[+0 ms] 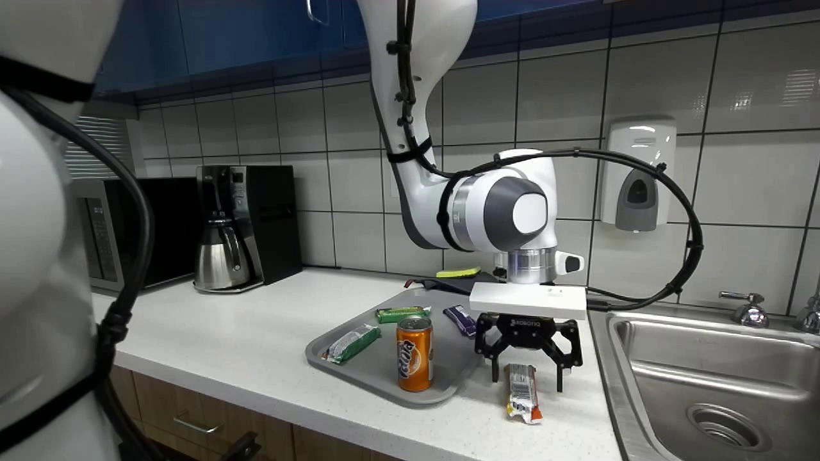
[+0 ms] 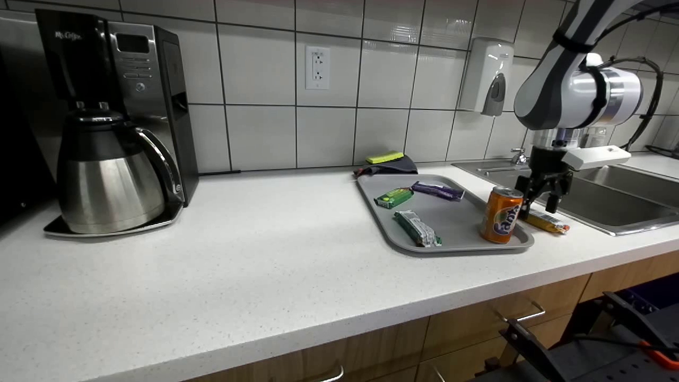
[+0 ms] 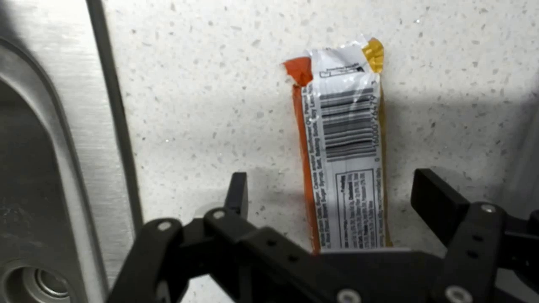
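A pale, speckled counter runs along a wall of light tiles with dark joints, above wooden drawers. Blue cupboards hang over it. A soap dispenser is fixed to the wall, and a coffee maker stands next to a microwave. A metal sink is set into the counter.

A grey tray lies near the sink. On it an orange can stands upright by a corner, and a green bar, a green-and-white bar and a purple bar lie flat. Just behind the tray, a yellow sponge rests on a dark cloth.

The snack bar lies on the counter between tray and sink, back side up. Its white back carries a barcode and small print; one long edge is orange, the other yellow, and the crimped end is creased. The gripper points down at it, its fingers wide apart, one on either side in the wrist view, with gaps between them and the wrapper.
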Controlling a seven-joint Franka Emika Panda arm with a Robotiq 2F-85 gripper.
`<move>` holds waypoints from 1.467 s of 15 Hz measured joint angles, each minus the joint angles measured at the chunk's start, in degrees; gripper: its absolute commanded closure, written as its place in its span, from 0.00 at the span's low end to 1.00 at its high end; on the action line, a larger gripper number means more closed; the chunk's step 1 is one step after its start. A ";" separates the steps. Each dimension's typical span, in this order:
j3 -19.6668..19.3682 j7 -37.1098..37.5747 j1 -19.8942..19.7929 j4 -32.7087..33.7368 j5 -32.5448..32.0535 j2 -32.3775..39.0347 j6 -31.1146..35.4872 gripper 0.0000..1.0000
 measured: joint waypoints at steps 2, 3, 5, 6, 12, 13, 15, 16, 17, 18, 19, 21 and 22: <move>0.14 0.00 0.00 0.00 0.00 0.13 0.00 0.00; 0.19 0.00 0.00 0.00 0.00 0.17 0.00 0.00; 0.19 0.00 0.00 0.00 0.00 0.18 0.00 0.00; 0.20 0.00 0.00 0.00 0.00 0.18 0.00 0.00; 0.36 0.00 0.00 -0.01 -0.17 0.50 0.00 0.00; 0.42 0.00 0.00 -0.01 -0.19 0.68 0.00 0.00; 0.55 0.00 0.00 -0.01 -0.23 1.00 0.00 0.00; 0.61 0.00 0.00 -0.01 -0.24 1.11 0.00 0.00; 0.67 0.00 0.00 -0.01 -0.24 1.21 0.01 0.00; 0.74 0.00 0.00 -0.01 -0.24 1.26 0.01 0.00; 0.79 0.00 0.00 0.00 -0.24 1.26 0.01 0.00; 0.86 0.00 0.00 0.05 -0.24 1.26 0.01 0.00; 0.88 0.00 0.00 0.07 -0.24 1.26 0.01 0.00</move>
